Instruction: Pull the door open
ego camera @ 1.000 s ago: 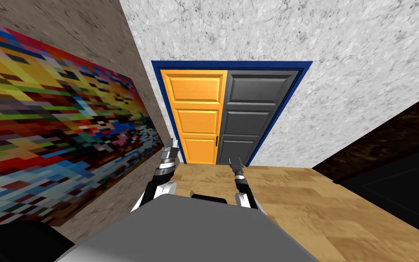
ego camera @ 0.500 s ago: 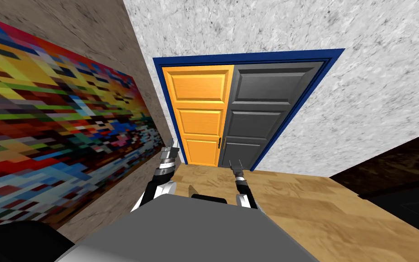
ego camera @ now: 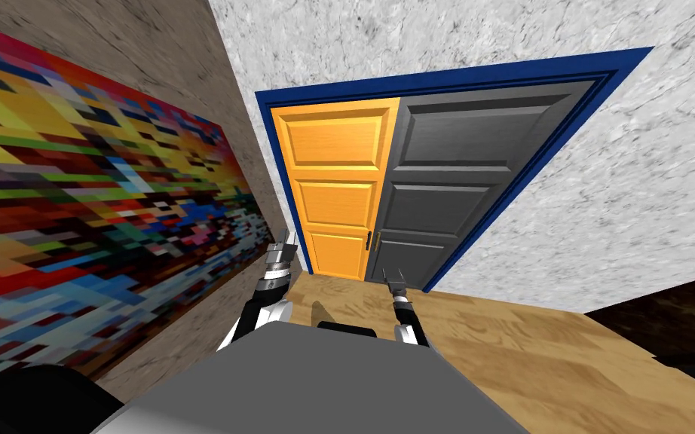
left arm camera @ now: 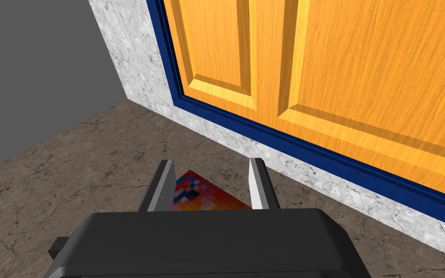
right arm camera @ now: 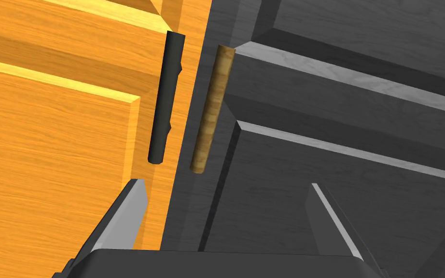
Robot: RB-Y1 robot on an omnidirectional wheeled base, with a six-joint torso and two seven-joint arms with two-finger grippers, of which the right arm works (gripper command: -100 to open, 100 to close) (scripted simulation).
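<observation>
A double door stands shut in a blue frame (ego camera: 444, 79): an orange leaf (ego camera: 338, 188) on the left and a dark grey leaf (ego camera: 444, 188) on the right. Where the leaves meet, the orange one carries a dark bar handle (right arm camera: 165, 96) and the grey one a wood-coloured bar handle (right arm camera: 210, 108). My right gripper (ego camera: 394, 276) is open, a short way off the door, pointing at the seam just below both handles. My left gripper (ego camera: 284, 242) is open and empty, near the orange leaf's left edge by the side wall.
A brown wall with a large multicoloured pixel picture (ego camera: 90, 218) runs close along my left. A mottled white wall (ego camera: 625, 196) surrounds the door. Wood floor (ego camera: 549, 362) spreads to the right, ending at a dark wall (ego camera: 678, 324).
I have moved nearer the door and turned: the door is larger and skewed right in the head view. My left arm keeps its pose relative to my body; the right one has shifted slightly.
</observation>
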